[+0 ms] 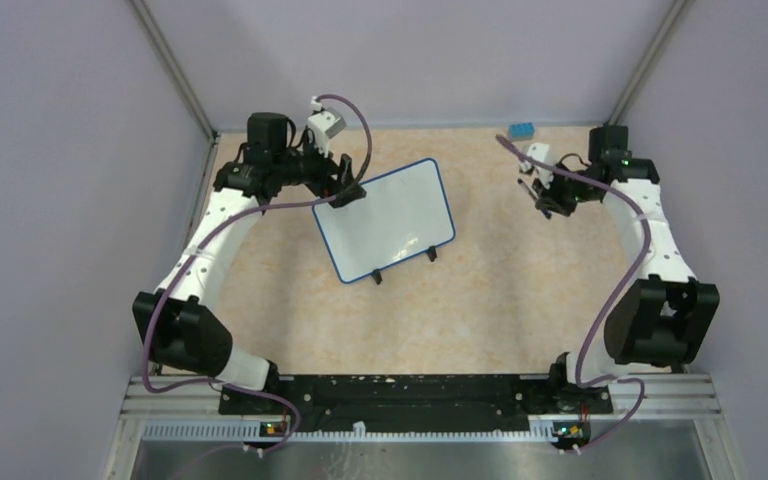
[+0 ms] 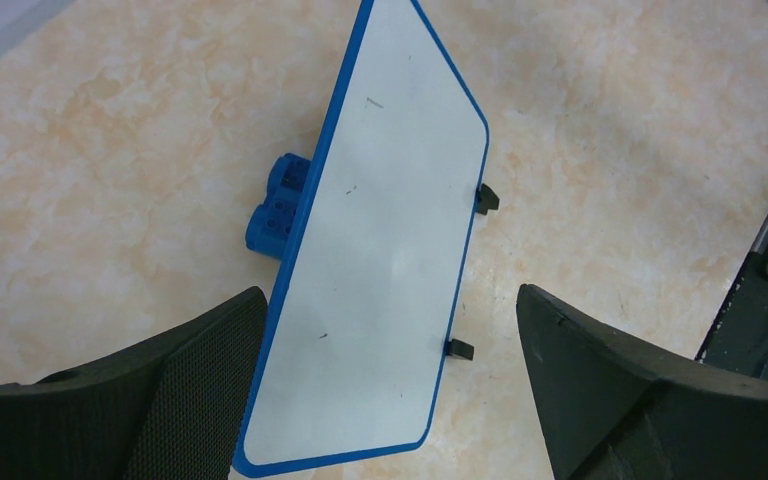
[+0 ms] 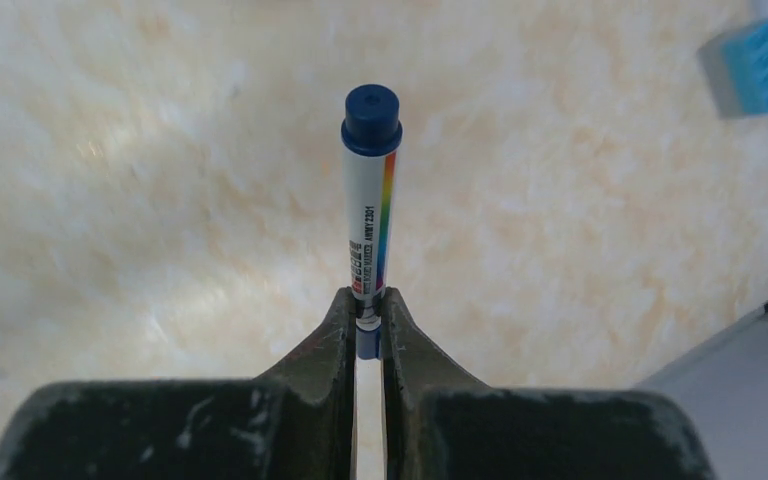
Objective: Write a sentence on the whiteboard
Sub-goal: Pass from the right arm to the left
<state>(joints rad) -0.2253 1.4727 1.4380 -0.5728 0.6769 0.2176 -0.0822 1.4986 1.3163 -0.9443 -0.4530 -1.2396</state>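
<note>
**Whiteboard** [image 1: 385, 220]: small white board with rounded corners and a thin blue frame. It sits left of centre on the beige marbled tabletop [image 1: 480, 310], turned at an angle. Two small black feet [image 1: 431, 255] stick out along its near long edge. In the left wrist view its white face [image 2: 380, 270] carries a short dark stroke [image 2: 373, 103] near the far end and a few faint specks.

**Left gripper** [image 1: 345, 190]: at the board's far-left corner. Its fingers [image 2: 180, 400] are spread wide and grasp nothing. In the wrist view the board's end lies between them. One finger sits close to the blue frame, and contact there cannot be told.

**Right gripper** [image 1: 550, 200]: at the far right of the table, well apart from the board. Its jaws are clenched on a marker [image 3: 370, 190], pinching it near the barrel's lower end.

**Marker**: white barrel with a rainbow stripe and small print, dark blue cap on the outer end. It points straight out from the fingertips over the tabletop.

**Blue block** [image 1: 521, 129]: small, at the table's back edge near the right gripper. In the right wrist view it looks ribbed blue on a pale base [image 3: 750, 65], possibly an eraser.

**Blue studded piece** [image 2: 278, 205]: lies on the table just behind the board's frame. Whether it is the same block cannot be told.
</note>
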